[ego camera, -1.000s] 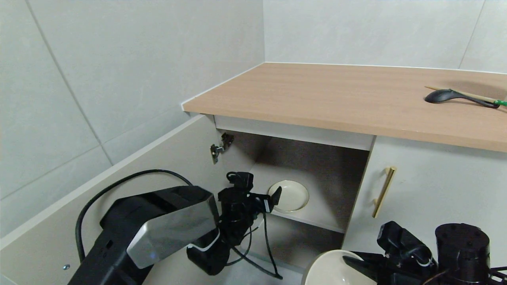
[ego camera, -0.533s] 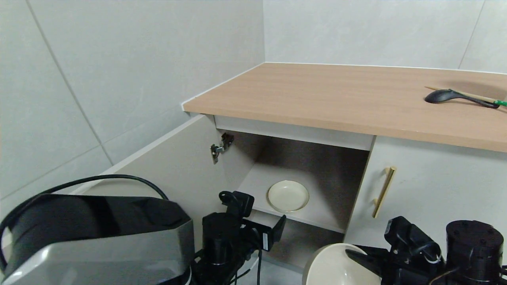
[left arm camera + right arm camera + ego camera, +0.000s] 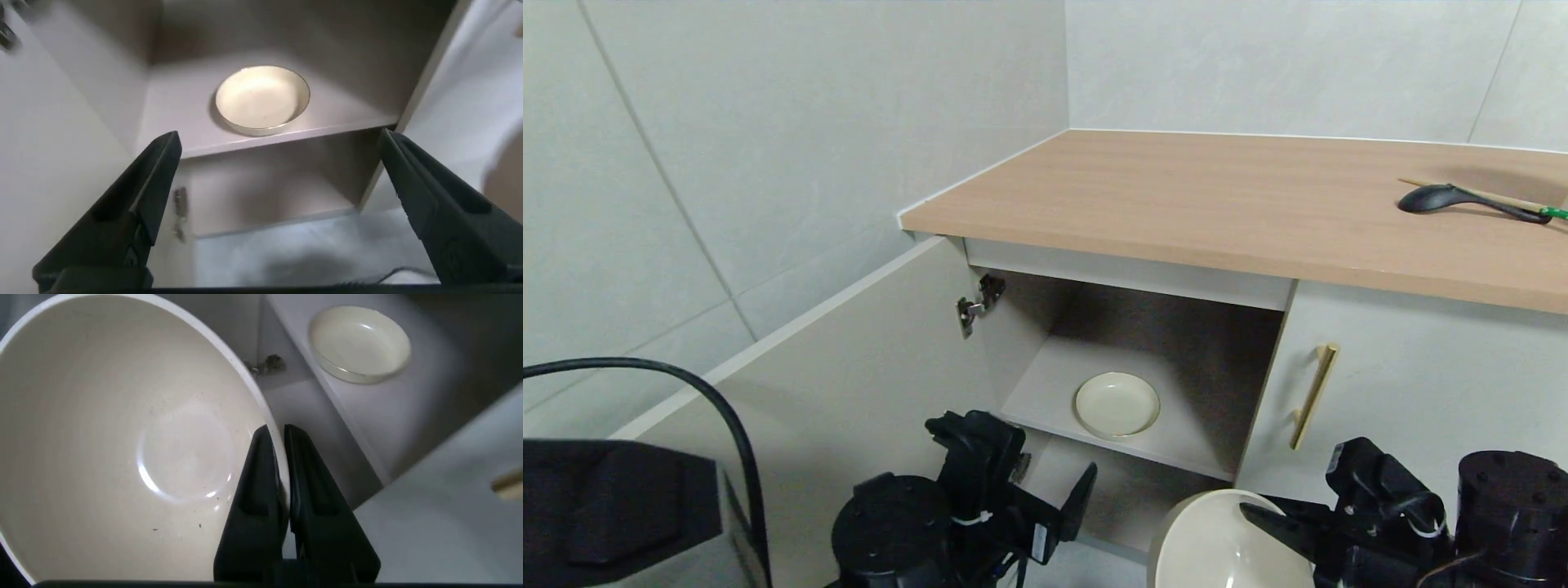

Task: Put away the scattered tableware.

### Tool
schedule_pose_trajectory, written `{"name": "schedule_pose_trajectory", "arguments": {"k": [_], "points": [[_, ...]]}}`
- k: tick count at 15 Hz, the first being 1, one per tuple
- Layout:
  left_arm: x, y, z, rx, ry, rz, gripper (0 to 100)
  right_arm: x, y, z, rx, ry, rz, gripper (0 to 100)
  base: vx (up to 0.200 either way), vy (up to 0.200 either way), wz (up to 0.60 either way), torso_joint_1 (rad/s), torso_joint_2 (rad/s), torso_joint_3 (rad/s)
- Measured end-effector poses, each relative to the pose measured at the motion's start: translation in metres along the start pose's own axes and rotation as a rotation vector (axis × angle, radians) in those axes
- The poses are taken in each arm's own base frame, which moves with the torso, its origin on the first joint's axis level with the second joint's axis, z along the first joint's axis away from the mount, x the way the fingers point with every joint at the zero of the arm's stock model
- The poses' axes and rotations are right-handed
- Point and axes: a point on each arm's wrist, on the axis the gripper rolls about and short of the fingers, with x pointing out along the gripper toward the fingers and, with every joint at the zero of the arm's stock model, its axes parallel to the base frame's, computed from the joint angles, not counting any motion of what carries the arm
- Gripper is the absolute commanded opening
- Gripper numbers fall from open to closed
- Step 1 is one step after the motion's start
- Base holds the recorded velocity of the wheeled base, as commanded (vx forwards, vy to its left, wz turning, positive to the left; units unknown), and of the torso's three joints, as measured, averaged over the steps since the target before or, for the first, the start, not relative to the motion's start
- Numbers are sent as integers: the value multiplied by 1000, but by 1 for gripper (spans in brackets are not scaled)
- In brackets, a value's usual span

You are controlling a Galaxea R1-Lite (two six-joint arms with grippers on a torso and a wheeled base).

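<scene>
- The left gripper (image 3: 278,143) hangs low in front of the open cupboard, its two black fingers (image 3: 131,216) spread wide and holding nothing.
- The right gripper (image 3: 278,441) sits low on the robot's right, in front of the closed door. It is pinched tight on the rim of a large cream bowl (image 3: 139,449), one finger inside the wall and one outside.
- The bowl (image 3: 1217,547) is held clear of the cupboard, below and in front of the shelf, with its hollow facing up.
- A small cream dish (image 3: 1116,404) rests upright on the cupboard shelf (image 3: 1184,445), near the shelf's front edge and apart from both grippers.
- The left cupboard door (image 3: 849,367) stands swung wide open, with a metal hinge (image 3: 976,306) showing at its top corner.
- The neighbouring door (image 3: 1421,384) is closed and carries an upright brass handle (image 3: 1313,395).
- On the wooden counter (image 3: 1217,204) above, far to the right, a black ladle (image 3: 1437,197) lies just beside a thin wooden stick (image 3: 1494,196) with a green end.
</scene>
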Motion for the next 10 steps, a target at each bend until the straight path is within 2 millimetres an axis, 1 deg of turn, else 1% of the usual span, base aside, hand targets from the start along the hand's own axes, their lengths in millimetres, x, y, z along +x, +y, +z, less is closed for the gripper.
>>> {"name": "schedule_pose_trajectory", "arguments": {"k": [1,2,3,5,6,8,10], "points": [[-9,2,5,24,-12,-11,100,0,0,0,3,-1,-1,0,0,0,0,0,0,0],[-23,4,13,59,-35,-32,100,0,1,1,2,-3,3,0,0,0,0,0,0,0],[-39,8,19,111,-58,-56,100,0,4,1,-2,-4,18,0,0,0,0,0,0,0],[-64,18,26,213,-91,-77,100,3,14,2,-14,-5,68,0,0,0,0,0,0,0],[-72,21,28,218,-106,-78,100,6,22,1,-22,3,104,0,0,0,0,0,0,0],[-80,24,32,260,-128,-75,100,14,34,-4,-35,33,158,0,0,0,0,0,0,0],[-85,27,35,287,-148,-69,100,30,40,-4,-44,29,176,0,0,0,0,0,0,0]]}}
